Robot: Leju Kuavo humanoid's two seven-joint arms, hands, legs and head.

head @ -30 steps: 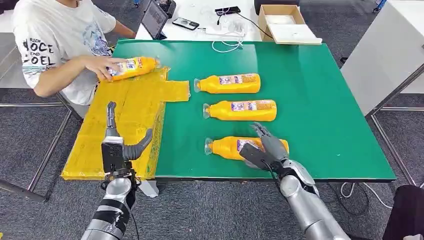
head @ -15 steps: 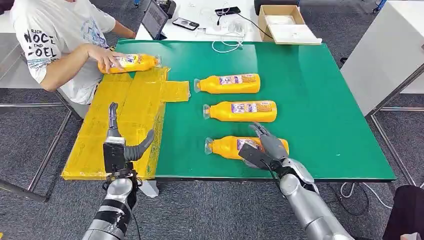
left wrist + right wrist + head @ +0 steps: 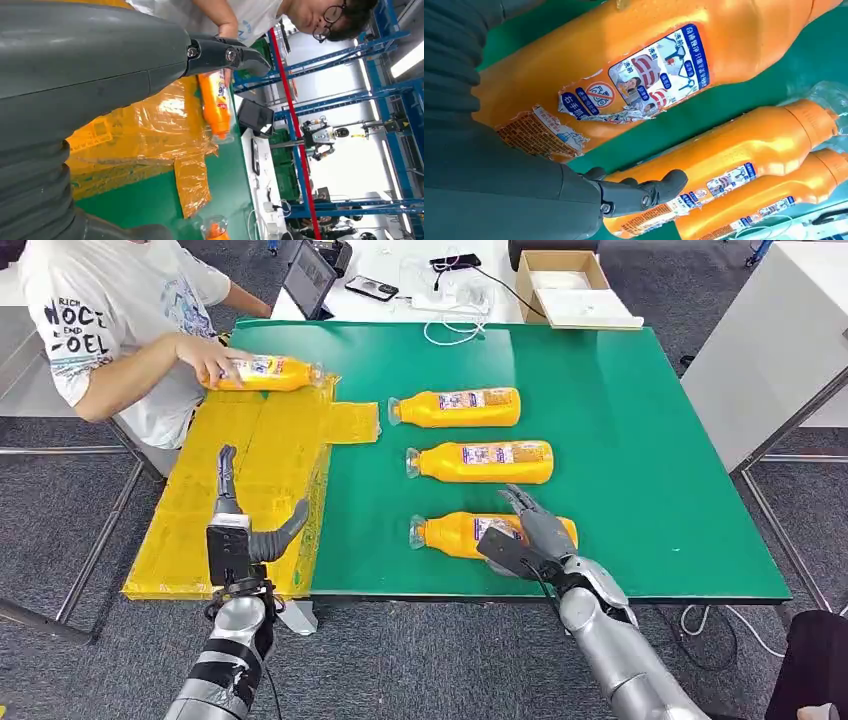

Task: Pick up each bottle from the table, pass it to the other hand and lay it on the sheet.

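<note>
Three orange bottles lie on their sides on the green table: a far one, a middle one and a near one. My right hand hovers over the near bottle's base end with its fingers spread and grips nothing. The right wrist view shows that bottle close under the hand, with the middle bottle beyond it. My left hand is open above the near end of the yellow sheet. A person's hand holds a fourth bottle at the sheet's far end.
The person sits at the table's far left corner. Behind the table lie a laptop, a phone, cables and a cardboard box. A white cabinet stands to the right. The table's right third is bare green.
The person has shifted the fourth bottle a little at the sheet's far end. My right hand has settled slightly closer over the near bottle. My left hand has barely moved.
</note>
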